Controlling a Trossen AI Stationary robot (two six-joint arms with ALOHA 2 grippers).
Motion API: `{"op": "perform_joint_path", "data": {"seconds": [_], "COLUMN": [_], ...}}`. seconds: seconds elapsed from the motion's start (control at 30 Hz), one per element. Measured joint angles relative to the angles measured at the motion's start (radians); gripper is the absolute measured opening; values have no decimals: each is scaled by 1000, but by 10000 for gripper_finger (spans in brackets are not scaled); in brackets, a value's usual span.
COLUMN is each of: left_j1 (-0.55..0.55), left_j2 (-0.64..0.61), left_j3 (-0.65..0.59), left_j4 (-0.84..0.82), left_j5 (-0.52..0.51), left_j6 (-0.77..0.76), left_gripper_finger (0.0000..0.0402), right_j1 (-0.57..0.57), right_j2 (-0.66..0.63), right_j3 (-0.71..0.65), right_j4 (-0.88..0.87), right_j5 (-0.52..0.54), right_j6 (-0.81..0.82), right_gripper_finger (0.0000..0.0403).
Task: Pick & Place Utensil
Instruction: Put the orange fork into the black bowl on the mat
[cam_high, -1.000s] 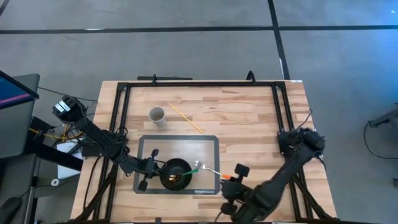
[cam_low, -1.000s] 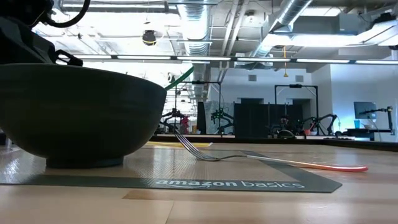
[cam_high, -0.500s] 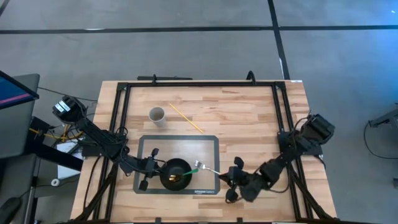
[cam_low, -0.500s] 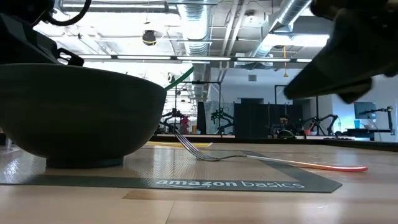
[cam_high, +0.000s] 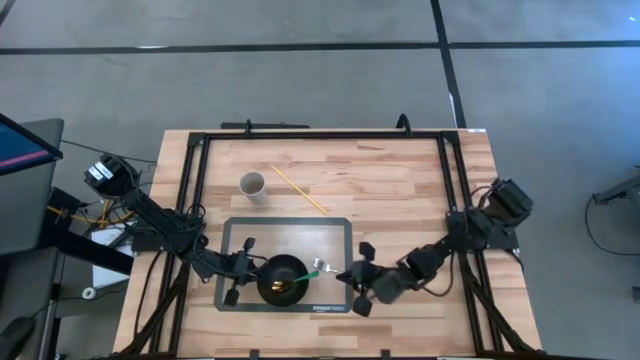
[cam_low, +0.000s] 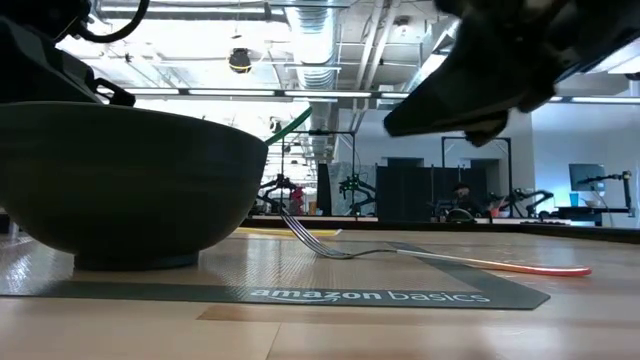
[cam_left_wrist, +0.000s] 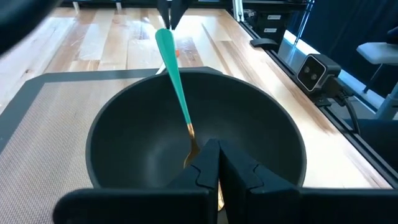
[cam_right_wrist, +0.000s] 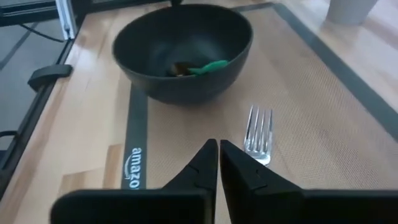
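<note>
A dark bowl (cam_high: 283, 277) is sitting on a grey mat (cam_high: 330, 235) toward the near side of the wooden counter (cam_high: 400, 190). A green-handled utensil (cam_left_wrist: 175, 78) is lying inside the bowl, its handle leaning up over the rim. A fork (cam_high: 330, 268) with an orange handle is lying on the mat just right of the bowl, its tines (cam_right_wrist: 258, 130) pointing toward the bowl.

The right gripper (cam_high: 361, 277) is hovering low over the fork's handle at the mat's right edge, with its fingers almost shut; they are holding nothing. The left gripper (cam_high: 238, 271) is waiting at the bowl's left side, with its fingers (cam_left_wrist: 211, 168) pressed together and holding nothing.

A white cup (cam_high: 252, 184) is standing on the far left part of the counter, and a thin yellow stick (cam_high: 299, 189) is lying just right of it.
</note>
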Motion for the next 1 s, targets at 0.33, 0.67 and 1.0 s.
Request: {"op": "perform_joint_path", "data": {"seconds": [0.33,0.67,1.0], "left_j1": [0,0,0], "left_j2": [0,0,0], "left_j3": [0,0,0], "left_j4": [0,0,0], "left_j5": [-5,-5,-12], "left_j6": [0,2,4], "left_gripper_finger": [6,6,6], "right_j1": [-42,-19,-56], "right_j2": [1,119,147], "right_j3": [0,1,22], "right_j4": [-79,-62,-113], "right_j5": [-89,-34,-109], "right_j6": [51,131,186], "right_gripper_finger": [78,82,82]}}
